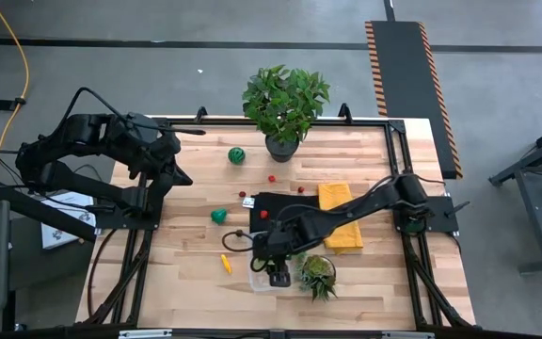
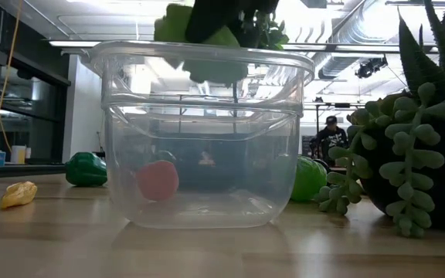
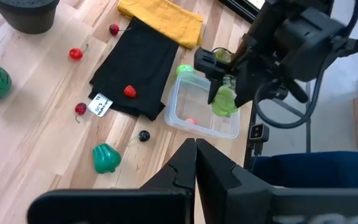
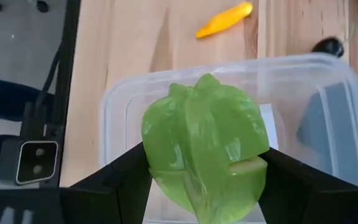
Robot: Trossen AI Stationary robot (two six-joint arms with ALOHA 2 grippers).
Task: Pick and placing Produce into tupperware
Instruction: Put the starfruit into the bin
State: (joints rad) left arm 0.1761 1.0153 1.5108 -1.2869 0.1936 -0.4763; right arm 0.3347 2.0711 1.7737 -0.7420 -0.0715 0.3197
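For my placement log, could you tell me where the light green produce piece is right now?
The light green produce piece is clamped in the right gripper directly above the open tupperware, at the table's near edge beside the small succulent.

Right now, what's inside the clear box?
Inside the tupperware lies one small red piece. The right gripper holds a light green piece just above it, hiding part of the floor.
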